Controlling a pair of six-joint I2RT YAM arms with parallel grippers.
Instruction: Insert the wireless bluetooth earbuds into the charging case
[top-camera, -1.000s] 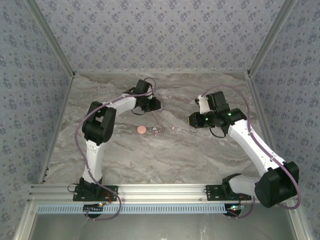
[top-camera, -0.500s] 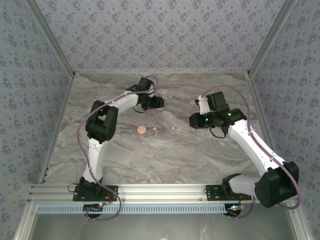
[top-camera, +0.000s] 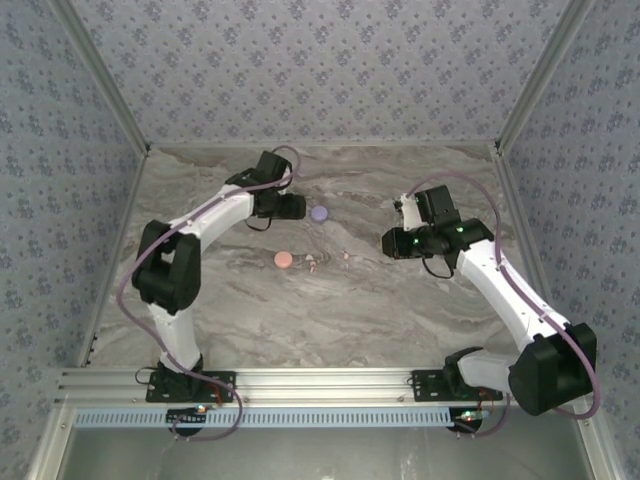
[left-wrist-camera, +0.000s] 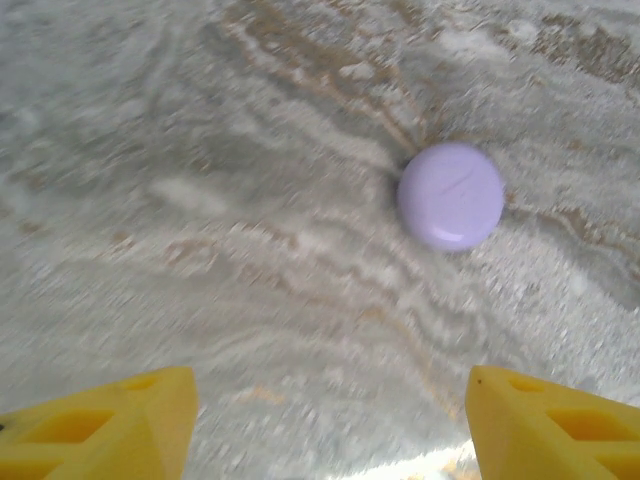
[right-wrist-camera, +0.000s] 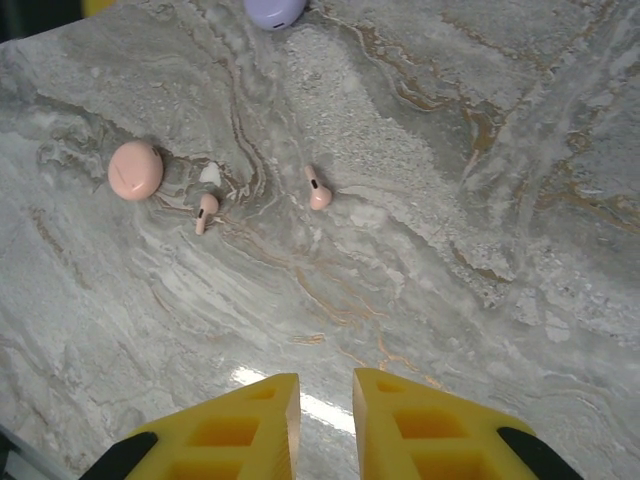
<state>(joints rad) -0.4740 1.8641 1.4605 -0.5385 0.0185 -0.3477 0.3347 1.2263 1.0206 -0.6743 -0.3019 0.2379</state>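
Top external view: we take the pink case (top-camera: 284, 260) on the table (top-camera: 330, 310) as our reference. A purple case (top-camera: 319, 213) lies beyond it and to its right, well apart from it. Two pink earbuds lie on the bare table to the right of the pink case: the first earbud (top-camera: 313, 265) is close to it, and the second earbud (top-camera: 346, 256) is farther right. Neither sits in a case.

The left gripper (top-camera: 297, 207) hangs beyond the pink case. The right gripper (top-camera: 388, 241) is well to the right of the pink case, past both earbuds.

Left wrist view: the left gripper (left-wrist-camera: 330, 420) stands wide open with nothing between its yellow fingers (left-wrist-camera: 110, 430). The purple case (left-wrist-camera: 451, 195) rests free on the table ahead of it, lid down.

Right wrist view: the right gripper (right-wrist-camera: 326, 385) is nearly closed. A narrow slit remains between its fingers (right-wrist-camera: 230, 430), and it holds nothing. The pink case (right-wrist-camera: 135, 169) looks closed. The first earbud (right-wrist-camera: 205, 211) lies just to its right, not touching it. The second earbud (right-wrist-camera: 318, 190) is farther right, and the purple case (right-wrist-camera: 275, 10) is beyond it at the frame edge.
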